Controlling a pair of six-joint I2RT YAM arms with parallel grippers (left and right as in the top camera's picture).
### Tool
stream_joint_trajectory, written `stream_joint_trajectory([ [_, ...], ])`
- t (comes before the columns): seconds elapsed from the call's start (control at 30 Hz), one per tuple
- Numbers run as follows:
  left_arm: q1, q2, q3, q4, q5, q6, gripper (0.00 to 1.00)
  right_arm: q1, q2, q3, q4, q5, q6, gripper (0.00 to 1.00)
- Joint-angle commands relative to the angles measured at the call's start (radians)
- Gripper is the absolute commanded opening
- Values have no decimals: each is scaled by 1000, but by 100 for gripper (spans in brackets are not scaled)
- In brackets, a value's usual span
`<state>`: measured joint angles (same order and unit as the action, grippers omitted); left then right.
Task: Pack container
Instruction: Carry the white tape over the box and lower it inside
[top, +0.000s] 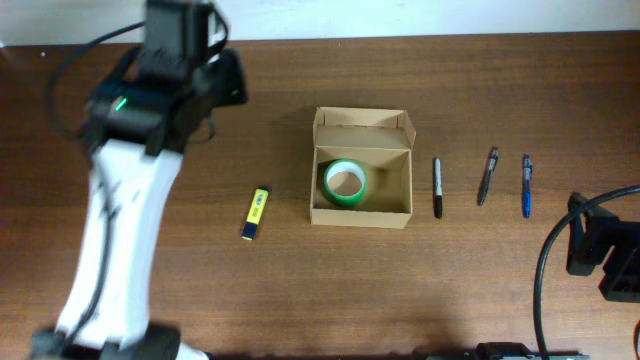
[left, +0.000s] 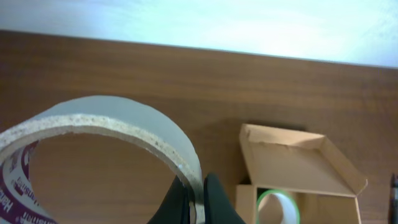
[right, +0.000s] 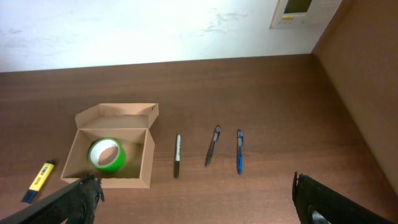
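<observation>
Packing partly done: one roll is in, another is carried.
The container (top: 360, 214) is set open in the middle of the desk (top: 300, 300), with a green tape roll (top: 345, 199) lying inside. A pale tape roll (left: 124, 115) is clenched in the left jaws (left: 196, 199), off to the box's left and not yet over it. The right jaws (right: 196, 199) are spread wide and empty. A yellow highlighter (top: 256, 213), black marker (top: 437, 187), grey pen (top: 488, 176) and blue pen (top: 526, 185) are left out beside the box; nothing is seen blocking the way.

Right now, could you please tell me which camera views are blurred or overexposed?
Left wrist view: the tape roll pinched in the left gripper looms close and soft, the container behind is blurry, the wall washed out. Right wrist view: crisp, wall bright. Overhead view: evenly lit, no harsh glare.
</observation>
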<state>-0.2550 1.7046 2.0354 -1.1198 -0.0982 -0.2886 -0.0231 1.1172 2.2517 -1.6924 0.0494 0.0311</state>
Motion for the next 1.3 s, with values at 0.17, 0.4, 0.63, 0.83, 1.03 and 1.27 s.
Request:
stream_joint_trajectory([
  [0.17, -143, 201, 47, 84, 137, -9, 2, 12, -13, 6, -6, 14, 11, 99],
  [0.4, -328, 227, 47, 82, 125, -9, 2, 12, -13, 6, -6, 14, 11, 99],
  [0.63, -493, 237, 42, -24, 47, 7, 2, 12, -13, 6, -6, 15, 11, 99],
  [0.83, -552, 341, 41, -59, 51, 48, 2, 12, -14, 6, -6, 13, 11, 99],
  [1.03, -562, 446, 41, -55, 70, 86, 2, 12, -24, 5, -6, 12, 11, 99],
  [1.27, -562, 513, 39, -40, 92, 104, 2, 12, -31, 5, -6, 12, 10, 99],
])
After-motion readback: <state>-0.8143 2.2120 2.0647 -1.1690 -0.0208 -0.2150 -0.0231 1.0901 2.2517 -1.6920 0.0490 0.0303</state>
